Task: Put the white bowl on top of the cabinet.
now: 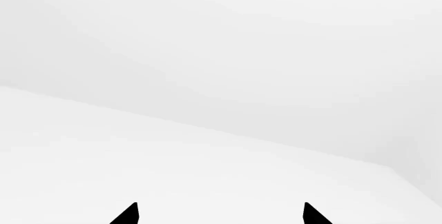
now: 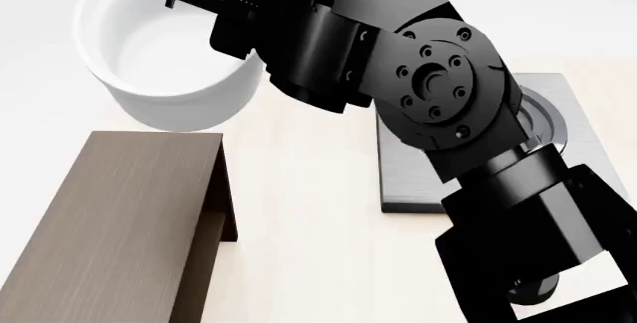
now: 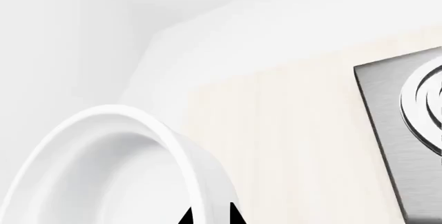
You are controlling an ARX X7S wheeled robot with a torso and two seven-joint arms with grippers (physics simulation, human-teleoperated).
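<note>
The white bowl [image 2: 169, 77] hangs in the air above and just beyond the far end of the dark brown cabinet [image 2: 119, 218]. My right gripper [image 2: 199, 2] is shut on the bowl's wall at its right side, one finger inside the rim and the other outside. In the right wrist view the fingertips of the right gripper [image 3: 210, 216] pinch the bowl's rim [image 3: 103, 172]. My left gripper [image 1: 221, 216] is open with nothing between its fingers. It faces only blank white surfaces and does not show in the head view.
A grey square stove plate [image 2: 408, 181] with a round burner lies on the light wooden table [image 2: 298, 189] right of the cabinet, partly hidden by my right arm. It also shows in the right wrist view [image 3: 386, 110].
</note>
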